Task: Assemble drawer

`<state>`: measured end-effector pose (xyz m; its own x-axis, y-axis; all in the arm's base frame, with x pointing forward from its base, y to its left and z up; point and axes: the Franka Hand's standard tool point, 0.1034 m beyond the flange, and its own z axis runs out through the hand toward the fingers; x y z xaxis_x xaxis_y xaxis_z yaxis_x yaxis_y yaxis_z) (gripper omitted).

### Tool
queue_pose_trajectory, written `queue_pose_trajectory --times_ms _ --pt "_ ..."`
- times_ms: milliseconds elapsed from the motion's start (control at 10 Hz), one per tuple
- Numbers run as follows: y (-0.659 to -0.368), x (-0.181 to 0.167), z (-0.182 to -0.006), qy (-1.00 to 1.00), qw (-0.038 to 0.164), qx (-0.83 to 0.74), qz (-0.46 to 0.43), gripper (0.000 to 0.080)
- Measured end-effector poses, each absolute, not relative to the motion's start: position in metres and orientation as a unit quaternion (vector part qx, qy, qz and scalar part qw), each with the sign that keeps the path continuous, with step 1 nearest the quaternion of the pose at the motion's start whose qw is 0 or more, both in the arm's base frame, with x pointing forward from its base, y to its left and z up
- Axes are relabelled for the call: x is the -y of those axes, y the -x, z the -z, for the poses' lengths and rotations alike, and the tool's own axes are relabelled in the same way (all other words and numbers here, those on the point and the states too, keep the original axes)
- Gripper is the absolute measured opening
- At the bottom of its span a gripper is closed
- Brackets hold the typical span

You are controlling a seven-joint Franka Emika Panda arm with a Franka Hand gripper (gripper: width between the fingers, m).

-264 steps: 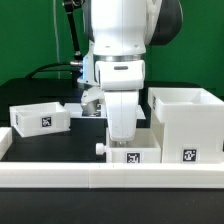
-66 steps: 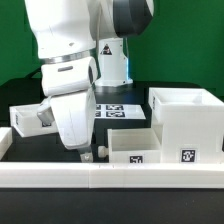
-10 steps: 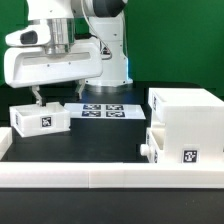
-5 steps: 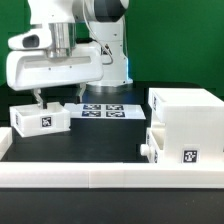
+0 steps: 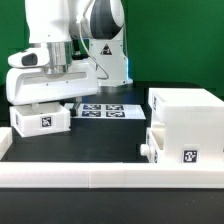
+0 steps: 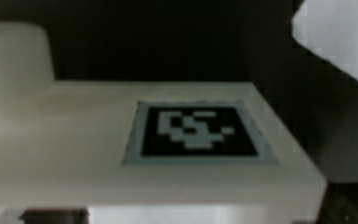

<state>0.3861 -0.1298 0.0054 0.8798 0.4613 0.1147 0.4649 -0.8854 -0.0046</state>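
The white case [image 5: 186, 118] stands at the exterior view's right, with one knobbed tray [image 5: 170, 147] pushed into its lower part and the knob [image 5: 143, 149] sticking out. The second tray [image 5: 40, 120] sits at the left with a tag on its front. My gripper [image 5: 45, 103] hangs right over this tray, its hand just above the rim. One finger reaches inside the tray, the other is just outside its right wall, and the jaws look spread. In the wrist view the tray's white wall [image 6: 87, 115] and its tag [image 6: 197, 130] fill the picture, blurred and very near.
The marker board [image 5: 108, 110] lies flat on the black table behind the left tray. A long low white rail [image 5: 110, 181] runs along the front. The robot's base stands at the back centre.
The arm has come down and shifted slightly, so the hand now sits low over the left tray. The fingers seen above the tray before are now down at its right wall.
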Motion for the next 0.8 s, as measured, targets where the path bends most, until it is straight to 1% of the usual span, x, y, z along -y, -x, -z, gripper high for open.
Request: queue_pose_trajectory --times_ms 100,200,300,400,600,700,800 --pt "-0.3857 0.1296 -0.0042 0.969 0.016 0.239 0.056 0.0649" --pt "-0.3853 0.1294 -0.0035 0.969 0.016 0.238 0.055 0.0526" --pt "-0.3850 0.1300 -0.0035 0.970 0.016 0.238 0.055 0.0376" --pt "-0.3849 0.1302 -0.0034 0.970 0.016 0.237 0.055 0.0376" --pt "-0.3849 0.1300 -0.0034 0.970 0.016 0.238 0.055 0.0103" --pt "-0.3854 0.1294 -0.0035 0.970 0.017 0.238 0.055 0.0103" --pt "-0.3872 0.1281 -0.0045 0.969 0.017 0.239 0.055 0.0040"
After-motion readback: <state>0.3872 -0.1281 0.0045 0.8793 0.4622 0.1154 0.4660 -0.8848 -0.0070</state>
